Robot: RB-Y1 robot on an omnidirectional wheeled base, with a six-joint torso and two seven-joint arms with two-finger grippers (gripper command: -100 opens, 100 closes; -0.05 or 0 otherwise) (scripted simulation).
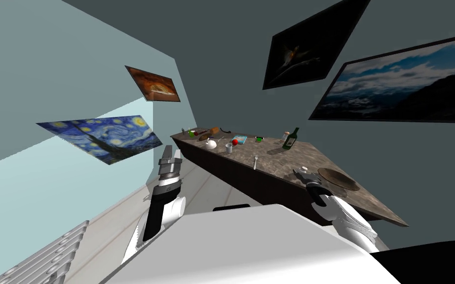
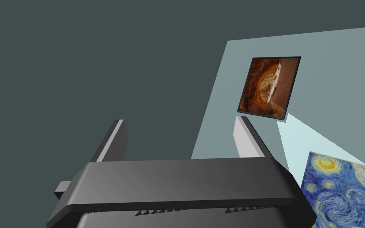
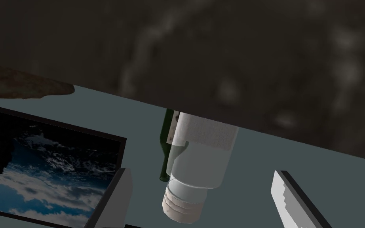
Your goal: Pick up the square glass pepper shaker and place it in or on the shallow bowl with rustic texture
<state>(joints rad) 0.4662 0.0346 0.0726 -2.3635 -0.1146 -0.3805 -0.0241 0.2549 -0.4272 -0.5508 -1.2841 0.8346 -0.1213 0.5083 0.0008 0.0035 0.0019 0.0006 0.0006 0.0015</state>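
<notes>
A clear glass shaker (image 3: 195,166) with a pale ribbed cap stands on the dark marbled table (image 3: 257,59), just ahead of my right gripper (image 3: 201,171). The gripper is open and its fingers (image 3: 118,194) stand apart on either side of the shaker without touching it. A brown, rough rim of the shallow bowl (image 3: 23,85) lies off to one side. In the head view the right gripper (image 1: 302,173) hovers over the table's near part, right beside the flat brown bowl (image 1: 338,178). My left gripper (image 1: 170,155) is raised beside the table, open (image 2: 179,119) and holding nothing.
A green bottle (image 1: 290,139) stands behind the shaker (image 3: 166,146), with another small shaker (image 1: 285,134) next to it. Further along the table (image 1: 271,167) are a cup (image 1: 229,148), a red ball (image 1: 235,142), a blue book (image 1: 240,139), a white lidded dish (image 1: 210,144) and a fork (image 1: 255,160).
</notes>
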